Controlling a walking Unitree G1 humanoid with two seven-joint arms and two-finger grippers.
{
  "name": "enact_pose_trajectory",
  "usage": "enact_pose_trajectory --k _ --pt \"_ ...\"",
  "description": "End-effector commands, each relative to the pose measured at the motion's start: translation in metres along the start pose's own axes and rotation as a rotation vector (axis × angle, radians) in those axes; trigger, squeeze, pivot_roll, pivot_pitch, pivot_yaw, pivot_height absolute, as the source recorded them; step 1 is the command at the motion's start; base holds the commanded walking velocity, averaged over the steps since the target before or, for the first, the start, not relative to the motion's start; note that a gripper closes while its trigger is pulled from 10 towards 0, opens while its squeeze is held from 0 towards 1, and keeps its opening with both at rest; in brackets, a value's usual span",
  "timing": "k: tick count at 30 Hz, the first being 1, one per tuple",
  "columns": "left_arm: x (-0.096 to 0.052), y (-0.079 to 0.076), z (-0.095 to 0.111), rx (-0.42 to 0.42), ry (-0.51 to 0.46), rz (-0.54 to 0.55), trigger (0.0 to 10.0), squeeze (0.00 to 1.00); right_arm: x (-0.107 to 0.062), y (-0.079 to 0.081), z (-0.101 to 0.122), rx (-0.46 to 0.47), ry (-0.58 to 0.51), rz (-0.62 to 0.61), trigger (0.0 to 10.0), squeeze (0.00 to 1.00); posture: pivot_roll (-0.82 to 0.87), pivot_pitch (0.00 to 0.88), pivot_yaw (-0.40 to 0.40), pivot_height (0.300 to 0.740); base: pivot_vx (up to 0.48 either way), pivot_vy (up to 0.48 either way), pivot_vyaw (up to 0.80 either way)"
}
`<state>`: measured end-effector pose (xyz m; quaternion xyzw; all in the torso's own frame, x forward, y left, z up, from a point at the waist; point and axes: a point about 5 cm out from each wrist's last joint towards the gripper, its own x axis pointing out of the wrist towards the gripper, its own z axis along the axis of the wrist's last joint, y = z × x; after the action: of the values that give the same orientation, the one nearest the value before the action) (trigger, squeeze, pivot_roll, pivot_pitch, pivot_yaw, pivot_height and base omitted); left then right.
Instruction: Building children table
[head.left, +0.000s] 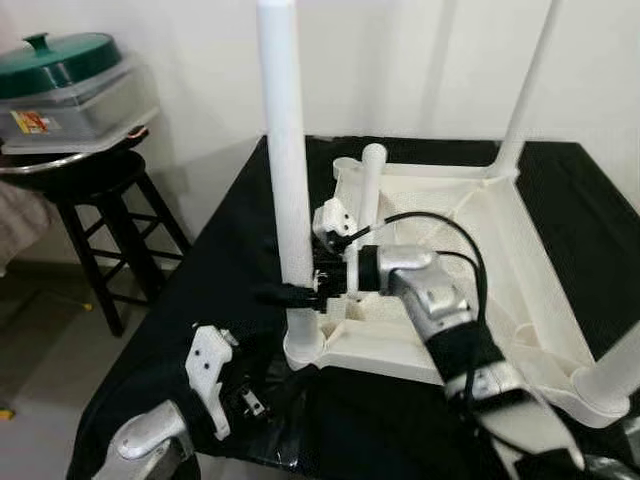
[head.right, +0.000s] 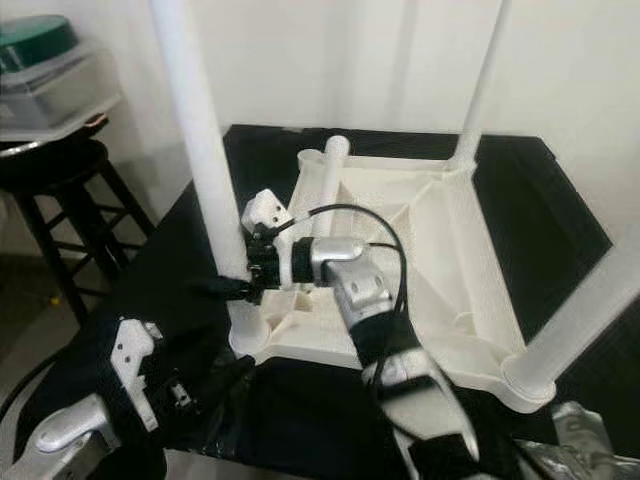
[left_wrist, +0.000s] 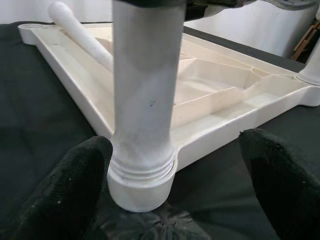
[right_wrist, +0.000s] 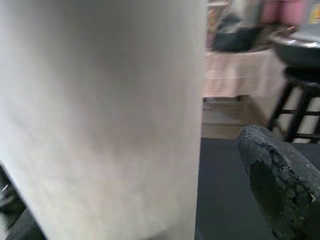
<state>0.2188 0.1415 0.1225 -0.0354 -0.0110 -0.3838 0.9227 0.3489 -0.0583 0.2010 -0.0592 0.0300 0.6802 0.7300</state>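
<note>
Nearest to you, at the lower left of the head view, your left gripper (head.left: 262, 392) is raised well above the black tabletop (head.left: 220, 260), fingers spread wide and holding nothing. From the left wrist camera its 2 black fingertips (left_wrist: 65, 180) flank the foot of the near leg (head.left: 285, 180), with bare black cloth showing on either side of the socket (left_wrist: 142, 185); whether the nearer fingertip touches the collar, you cannot tell.

Just beyond, your right arm reaches in from the lower right, and your right gripper (head.left: 290, 285) is at the near leg a little above the socket. One finger (right_wrist: 277, 180) stands off to the side of the white tube in the right wrist view, and you cannot tell from these pictures whether the pincer is clenched on the leg.

That leg stands upright in the near-left corner of the upturned white table top (head.left: 520, 270), which lies ribs-up on the black cloth, its near edge close to the front of the table. A short leg (head.left: 372, 190) leans inside the frame, another leg (head.left: 530, 85) rises at the far corner, and a fourth leg (head.left: 620, 365) stands at the lower right.

Off the table's left edge stands a dark stool (head.left: 95, 200) carrying a green-lidded container (head.left: 70, 85), with open floor below it.
</note>
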Motion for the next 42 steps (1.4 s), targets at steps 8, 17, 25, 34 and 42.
enact_pose_trajectory --k 8,17,25,34,42 --pt "-0.007 0.006 -0.004 0.038 0.003 0.172 10.0 0.0 -0.005 -0.002 -0.026 0.115 0.063 0.058 0.0 0.0 0.05 0.0 0.028 0.74 0.0 0.0 0.0" --pt "-0.022 -0.003 -0.003 0.09 -0.001 0.242 10.0 0.0 -0.033 -0.004 -0.053 0.168 0.001 -0.167 0.0 0.0 0.03 0.021 0.031 0.74 0.0 0.0 0.0" --pt "-0.032 -0.017 0.002 0.189 0.049 0.205 10.0 0.0 -0.039 0.047 -0.097 0.282 0.231 -0.869 0.0 0.0 -0.01 0.06 0.044 0.74 0.0 0.0 0.0" --pt "-0.026 -0.018 -0.002 0.116 0.035 0.212 10.0 0.0 -0.032 0.039 -0.078 0.227 0.201 -0.776 8.6 0.0 -0.01 0.056 0.045 0.74 0.0 0.0 0.0" --pt "-0.02 -0.019 -0.006 0.063 0.023 0.199 10.0 0.0 -0.027 0.002 0.003 -0.021 -0.06 -0.362 10.0 1.0 0.0 0.032 0.044 0.74 0.0 0.0 0.0"
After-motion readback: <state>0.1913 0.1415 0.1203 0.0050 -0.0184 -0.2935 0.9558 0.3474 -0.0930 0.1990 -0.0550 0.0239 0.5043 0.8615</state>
